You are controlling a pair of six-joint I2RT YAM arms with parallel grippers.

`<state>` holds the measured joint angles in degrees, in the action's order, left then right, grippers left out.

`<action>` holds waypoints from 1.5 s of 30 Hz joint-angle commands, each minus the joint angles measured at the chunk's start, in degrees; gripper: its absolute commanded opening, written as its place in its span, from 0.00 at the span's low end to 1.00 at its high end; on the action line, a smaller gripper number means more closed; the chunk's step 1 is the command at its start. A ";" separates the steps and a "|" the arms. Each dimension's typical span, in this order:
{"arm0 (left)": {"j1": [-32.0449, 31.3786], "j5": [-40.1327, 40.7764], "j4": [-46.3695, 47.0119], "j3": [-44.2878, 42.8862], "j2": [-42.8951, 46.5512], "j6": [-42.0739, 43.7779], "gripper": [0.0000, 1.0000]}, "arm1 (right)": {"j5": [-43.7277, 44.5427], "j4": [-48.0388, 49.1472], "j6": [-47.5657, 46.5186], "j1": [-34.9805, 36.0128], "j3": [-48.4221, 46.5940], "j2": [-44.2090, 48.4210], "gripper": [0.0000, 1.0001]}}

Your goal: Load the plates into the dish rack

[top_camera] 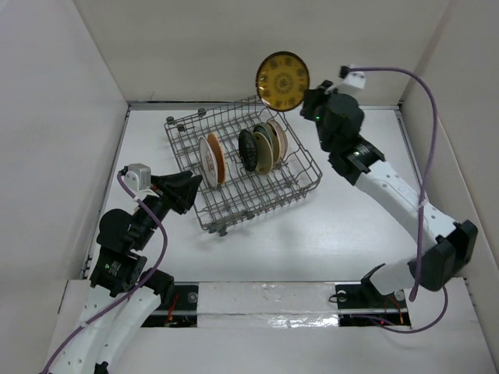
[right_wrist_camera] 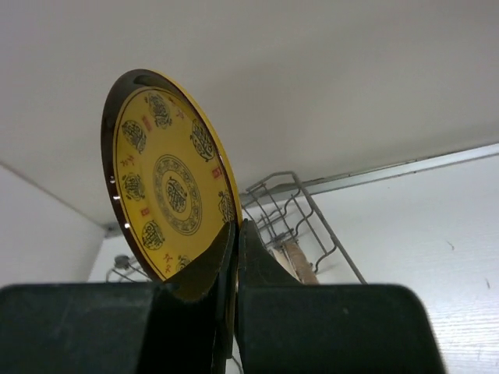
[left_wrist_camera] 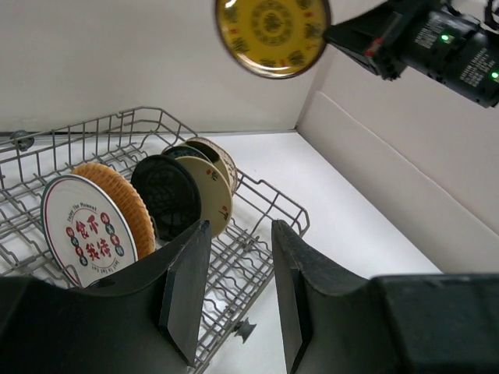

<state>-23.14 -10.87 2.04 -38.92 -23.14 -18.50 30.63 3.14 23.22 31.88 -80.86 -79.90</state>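
The grey wire dish rack (top_camera: pixel 234 204) stands mid-table with several plates upright in it: a whitish plate (top_camera: pixel 208 160) and an orange one (top_camera: pixel 218 158) at the left, a black one (top_camera: pixel 247 150), a cream one (top_camera: pixel 263 153) and others behind. My right gripper (top_camera: pixel 306 100) is shut on the rim of a yellow patterned plate (top_camera: pixel 282 80), held up above the rack's far right corner; it shows in the right wrist view (right_wrist_camera: pixel 168 187) and the left wrist view (left_wrist_camera: pixel 271 35). My left gripper (top_camera: pixel 189 189) is open and empty beside the rack's left near side (left_wrist_camera: pixel 257 241).
White walls enclose the table on the left, back and right. The rack (left_wrist_camera: pixel 125 128) sits turned at an angle. A taped strip (top_camera: pixel 265 300) runs along the near edge between the arm bases.
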 commanded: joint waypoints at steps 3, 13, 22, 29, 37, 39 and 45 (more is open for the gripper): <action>0.11 0.06 2.09 -0.20 0.90 0.48 0.34 | 17.78 -10.60 -17.76 10.91 -15.80 -12.80 0.00; 0.11 -0.11 2.18 -0.19 1.69 0.40 0.34 | 28.87 -19.48 -29.45 20.06 -32.16 -32.77 0.00; 0.11 -0.11 2.00 -0.19 1.43 0.40 0.34 | 30.89 -22.19 -30.79 21.91 -35.68 -41.64 0.00; 0.11 -0.11 2.00 -0.11 1.16 0.31 0.34 | 30.28 -23.70 -29.03 22.44 -36.03 -46.74 0.00; 0.11 -0.38 2.00 -0.19 1.25 0.31 0.34 | 30.10 -21.94 -26.23 22.44 -33.93 -47.55 0.00; 0.11 -0.29 2.26 -0.11 1.51 0.31 0.34 | 28.70 -21.51 -25.16 22.44 -32.61 -46.23 0.00; 0.11 -0.20 2.09 -0.11 1.42 0.22 0.34 | 23.17 -23.44 -17.43 22.44 -31.74 -44.12 0.05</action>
<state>-23.14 -10.90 1.91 -38.92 -22.20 -18.50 57.14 -20.53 0.10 53.76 -113.40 -128.11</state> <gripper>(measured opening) 0.342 0.053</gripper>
